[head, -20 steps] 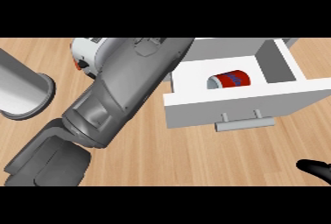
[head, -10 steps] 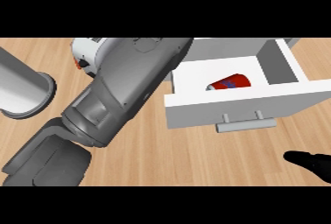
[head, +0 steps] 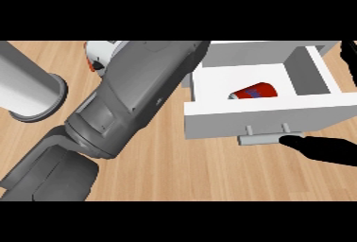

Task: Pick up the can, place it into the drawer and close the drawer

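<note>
The red can (head: 254, 91) lies on its side inside the open white drawer (head: 265, 120), near the middle of its floor. My right hand (head: 324, 150) comes in from the right edge with straight fingers, and its tip touches the right end of the drawer's grey handle (head: 259, 140). It holds nothing. My left forearm (head: 132, 104) crosses the view from lower left to the top middle and covers the drawer's left side. The left hand itself is past the top edge and does not show.
A tall grey cylinder (head: 29, 92) stands on the wooden counter (head: 209, 175) at the left. A white and orange object (head: 99, 54) peeks out behind the left forearm at the top. A dark shape (head: 350, 54) shows at the upper right edge.
My right hand has come up and to the left from the lower right corner until it meets the drawer's handle. The can has shifted slightly inside the drawer. The left forearm has hardly moved.
</note>
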You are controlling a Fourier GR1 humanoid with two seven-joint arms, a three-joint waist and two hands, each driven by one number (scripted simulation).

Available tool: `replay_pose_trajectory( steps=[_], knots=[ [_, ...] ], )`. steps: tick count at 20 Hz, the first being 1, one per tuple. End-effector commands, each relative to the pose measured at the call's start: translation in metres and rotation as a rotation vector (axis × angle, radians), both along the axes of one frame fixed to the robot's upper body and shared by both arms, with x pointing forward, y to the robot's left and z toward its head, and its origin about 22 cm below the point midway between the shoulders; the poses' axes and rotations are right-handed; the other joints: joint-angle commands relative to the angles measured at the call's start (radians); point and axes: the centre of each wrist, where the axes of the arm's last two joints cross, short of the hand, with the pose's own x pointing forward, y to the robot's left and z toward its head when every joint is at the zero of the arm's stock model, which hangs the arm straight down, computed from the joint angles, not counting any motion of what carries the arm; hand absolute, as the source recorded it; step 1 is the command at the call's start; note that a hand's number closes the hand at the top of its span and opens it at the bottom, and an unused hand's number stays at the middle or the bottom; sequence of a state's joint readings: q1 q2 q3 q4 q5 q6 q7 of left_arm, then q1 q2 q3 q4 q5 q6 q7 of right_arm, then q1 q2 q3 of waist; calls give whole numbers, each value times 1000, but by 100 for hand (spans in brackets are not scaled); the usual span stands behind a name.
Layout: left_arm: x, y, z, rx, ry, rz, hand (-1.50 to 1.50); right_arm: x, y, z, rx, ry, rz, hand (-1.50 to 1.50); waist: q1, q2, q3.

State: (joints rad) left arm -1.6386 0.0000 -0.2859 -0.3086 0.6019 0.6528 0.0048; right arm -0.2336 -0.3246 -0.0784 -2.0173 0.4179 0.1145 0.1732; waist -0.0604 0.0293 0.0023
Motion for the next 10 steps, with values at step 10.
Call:
replay_pose_trajectory(
  steps=[10],
  knots=[
    [2,0,1,31,2,-14,-150,72,49,-69,-379,49,-45,-150,45,-12,-1]
  ],
)
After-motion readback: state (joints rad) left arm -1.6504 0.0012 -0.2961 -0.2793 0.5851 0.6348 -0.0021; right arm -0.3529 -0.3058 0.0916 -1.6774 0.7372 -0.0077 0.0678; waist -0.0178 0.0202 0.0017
